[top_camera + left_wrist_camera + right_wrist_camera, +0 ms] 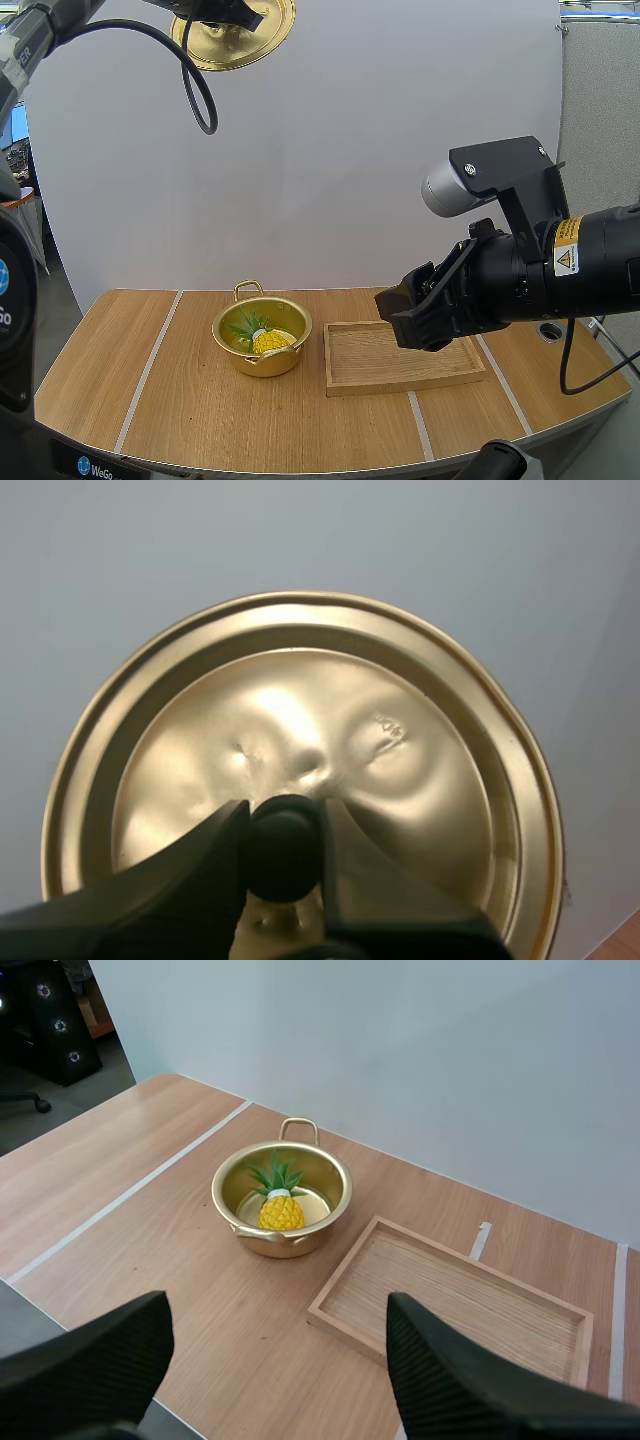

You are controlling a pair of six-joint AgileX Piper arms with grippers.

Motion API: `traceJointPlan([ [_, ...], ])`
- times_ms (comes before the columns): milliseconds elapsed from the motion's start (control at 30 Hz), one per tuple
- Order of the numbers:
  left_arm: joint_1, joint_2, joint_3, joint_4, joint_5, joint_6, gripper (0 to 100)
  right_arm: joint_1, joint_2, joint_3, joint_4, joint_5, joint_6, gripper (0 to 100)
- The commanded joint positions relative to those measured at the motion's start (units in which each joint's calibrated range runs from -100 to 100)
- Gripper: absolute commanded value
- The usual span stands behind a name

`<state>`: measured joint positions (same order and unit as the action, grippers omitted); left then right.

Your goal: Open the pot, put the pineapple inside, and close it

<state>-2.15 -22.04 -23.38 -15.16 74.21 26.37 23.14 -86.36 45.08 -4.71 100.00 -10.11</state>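
A gold pot stands open on the table with a yellow pineapple lying inside it. Its gold lid hangs high above the table's left side, my left gripper shut on the lid's black knob. My right gripper hovers above the wooden tray, to the right of the pot, its fingers wide apart with nothing between them.
The wooden tray lies just right of the pot, with nothing in it. White tape lines cross the wooden tabletop. Bare table stretches left of the pot and along the front edge.
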Motion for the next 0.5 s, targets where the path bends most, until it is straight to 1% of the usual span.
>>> traceJointPlan([
  [0,-0.12,-0.36,-0.51,-0.06,-2.00,-0.33,0,-0.22,-0.49,0.18,0.51,0.00,-0.41,100],
  [33,-0.12,-0.36,-0.51,-0.06,-2.00,-0.33,0,-0.22,-0.49,0.18,0.91,0.00,-0.41,87],
  [67,-0.12,-0.36,-0.51,-0.06,-2.00,-0.33,0,-0.46,-0.49,0.18,1.15,0.00,-0.41,70],
  [133,-0.12,-0.36,-0.51,-0.06,-2.00,-0.33,0,-0.95,-0.49,0.18,1.19,0.00,-0.41,31],
  [167,-0.12,-0.36,-0.51,-0.06,-2.00,-0.33,0,-1.10,-0.49,0.18,1.19,0.00,-0.41,9],
  [200,-0.12,-0.36,-0.51,-0.06,-2.00,-0.33,0,-1.16,-0.49,0.18,1.19,0.00,-0.41,0],
  [467,-0.12,-0.36,-0.51,-0.06,-2.00,-0.33,0,-1.16,-0.49,0.18,1.08,0.00,-0.41,0],
])
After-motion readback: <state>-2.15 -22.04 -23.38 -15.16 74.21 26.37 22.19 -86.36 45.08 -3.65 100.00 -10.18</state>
